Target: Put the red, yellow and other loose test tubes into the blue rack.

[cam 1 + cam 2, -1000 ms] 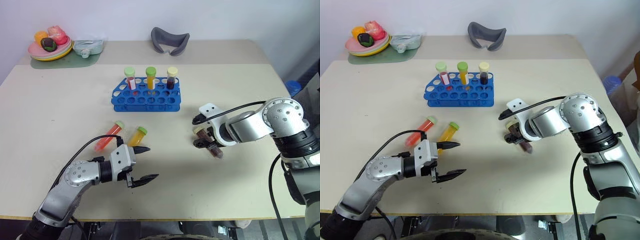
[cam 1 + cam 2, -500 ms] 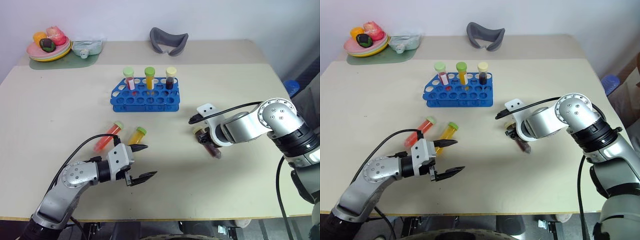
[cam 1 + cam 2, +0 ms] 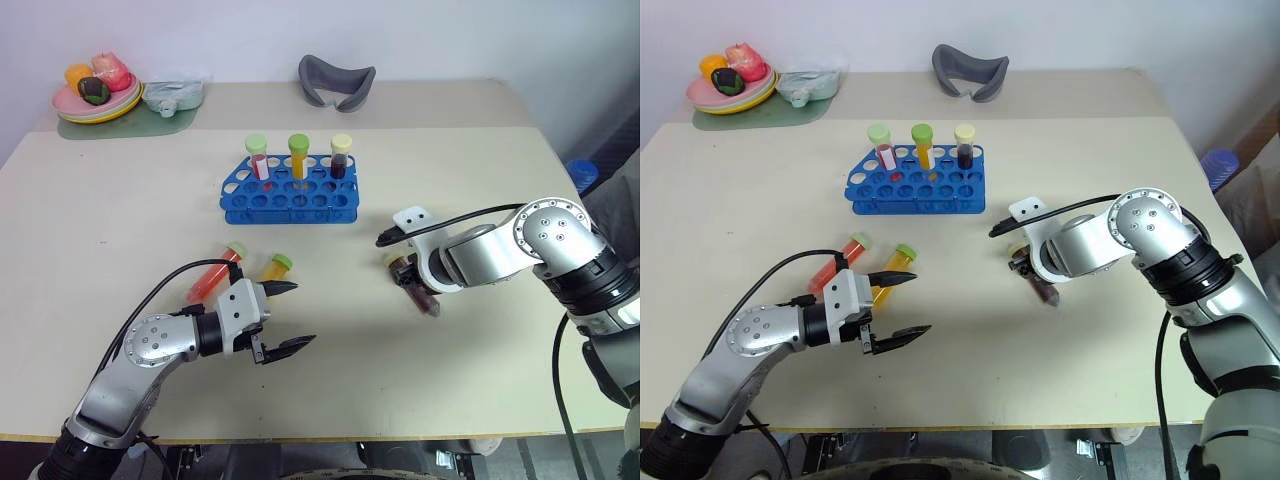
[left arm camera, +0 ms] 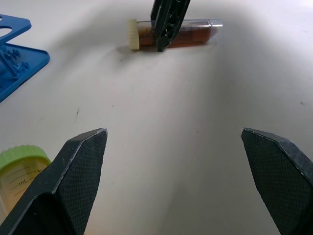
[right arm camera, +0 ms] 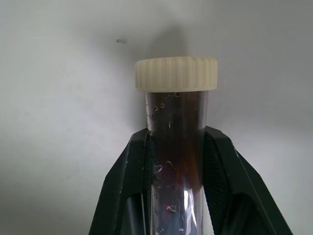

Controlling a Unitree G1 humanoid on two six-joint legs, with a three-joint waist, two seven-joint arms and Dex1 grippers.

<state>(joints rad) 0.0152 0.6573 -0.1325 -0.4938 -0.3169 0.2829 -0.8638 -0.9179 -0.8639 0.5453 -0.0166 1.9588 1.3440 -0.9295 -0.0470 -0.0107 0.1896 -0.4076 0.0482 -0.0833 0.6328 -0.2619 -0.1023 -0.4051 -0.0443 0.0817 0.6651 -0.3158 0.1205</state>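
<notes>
On the left, the left gripper [image 3: 285, 317] hovers low over the table [image 3: 100, 220] with jaws wide apart, just beside the red tube [image 3: 213, 278] and yellow tube [image 3: 274, 268] lying flat. In the middle stands the blue rack [image 3: 290, 196], three capped tubes upright in its back row. On the right, the right gripper [image 5: 176, 161] is clamped on the brown tube [image 5: 176, 147], which looks to lie on the table. Best lift it straight, tip it cap-up, then lower into a free hole.
</notes>
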